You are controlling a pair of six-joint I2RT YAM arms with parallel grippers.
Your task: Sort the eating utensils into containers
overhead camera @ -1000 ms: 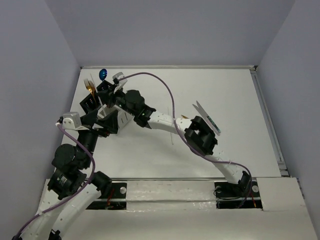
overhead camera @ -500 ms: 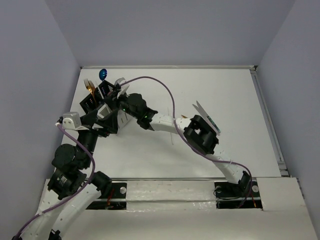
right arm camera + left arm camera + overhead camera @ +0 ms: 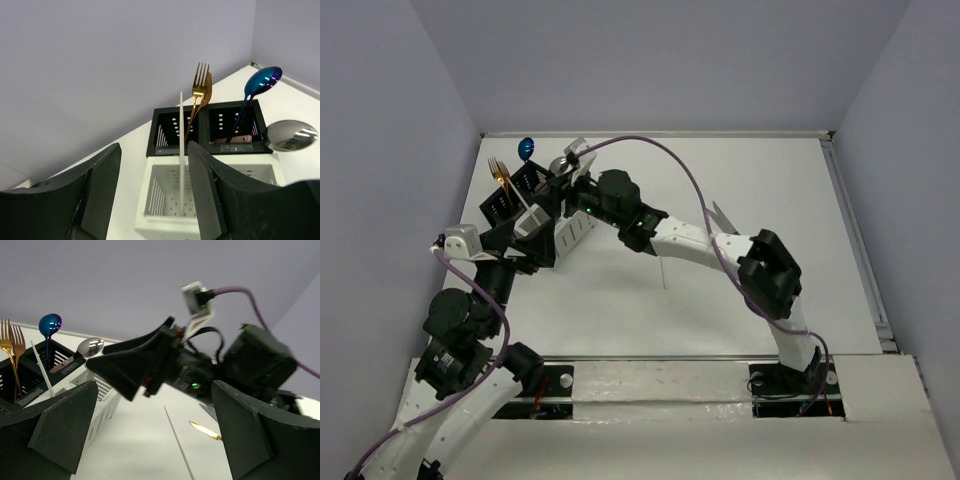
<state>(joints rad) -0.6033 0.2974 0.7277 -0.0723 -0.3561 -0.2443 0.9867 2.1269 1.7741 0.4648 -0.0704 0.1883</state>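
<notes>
My right gripper point(image 3: 152, 200) is open above the white container point(image 3: 165, 167). A white chopstick point(image 3: 180, 150) stands free in that container's compartment, close to the right finger. Behind it, the black container point(image 3: 172, 131) holds gold forks point(image 3: 201, 90) and a blue spoon point(image 3: 262, 82); a silver spoon point(image 3: 290, 135) sticks up beside them. From above, the right gripper point(image 3: 552, 192) hovers over both containers point(image 3: 575, 228). The left gripper point(image 3: 538, 243) is beside the white one, open and empty point(image 3: 157, 440). Another chopstick point(image 3: 663, 272) lies on the table.
A knife point(image 3: 720, 215) lies on the table, partly under the right arm. A gold utensil tip point(image 3: 205, 430) shows near the loose chopstick point(image 3: 177, 445). The right gripper's body point(image 3: 145, 365) hangs close in front of the left wrist camera. Walls enclose the table.
The right gripper has opened and let go of the silver spoon, which now stands in the black container. The right arm has drawn back to the right. The left arm has not moved.
</notes>
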